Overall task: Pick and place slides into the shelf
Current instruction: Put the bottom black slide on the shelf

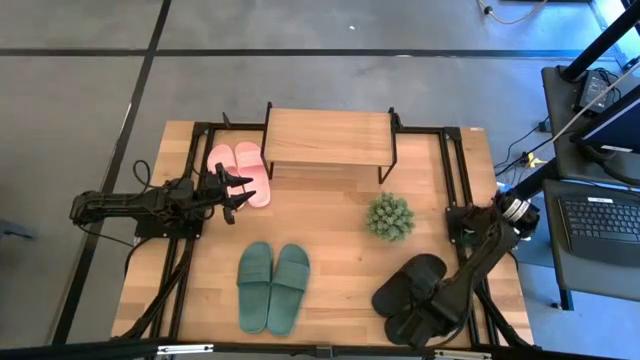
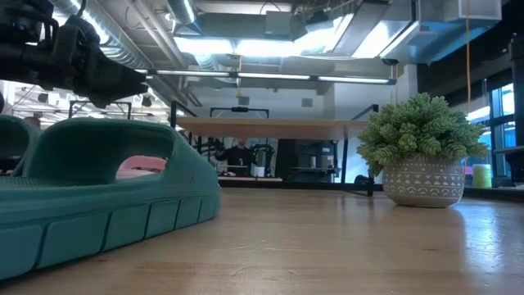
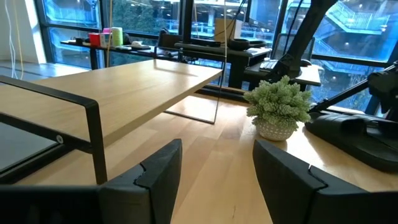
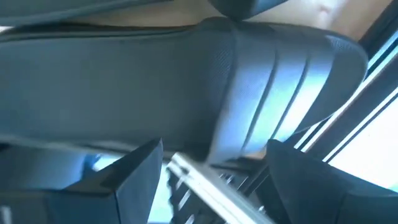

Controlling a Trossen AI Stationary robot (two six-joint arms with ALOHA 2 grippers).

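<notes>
The pink slides (image 1: pixel 240 170) lie side by side left of the shelf (image 1: pixel 328 138), soles on the table. The dark green pair (image 1: pixel 272 287) sits near the table's front edge and fills the low view's left (image 2: pixel 90 188). The black pair (image 1: pixel 408 290) lies at the front right. My left gripper (image 1: pixel 240 193) is open and raised above the near end of the pink pair, looking across the shelf's plank (image 3: pixel 124 87). My right gripper (image 4: pixel 211 186) is open, low over the black slides (image 4: pixel 186 81), whose ribbed strap fills its wrist view. My right gripper's open fingers (image 4: pixel 134 177) stand close against a black slide's strap (image 4: pixel 261 93), coming from above and from the table's right. I cannot tell whether they touch it.
A spiky green plant in a patterned pot (image 1: pixel 390 217) stands between the shelf and the black slides, also seen in the low view (image 2: pixel 422 147). Black frame rails (image 1: pixel 455 170) run along the table's sides. Bare wood (image 1: pixel 340 230) lies between the green pair and the plant.
</notes>
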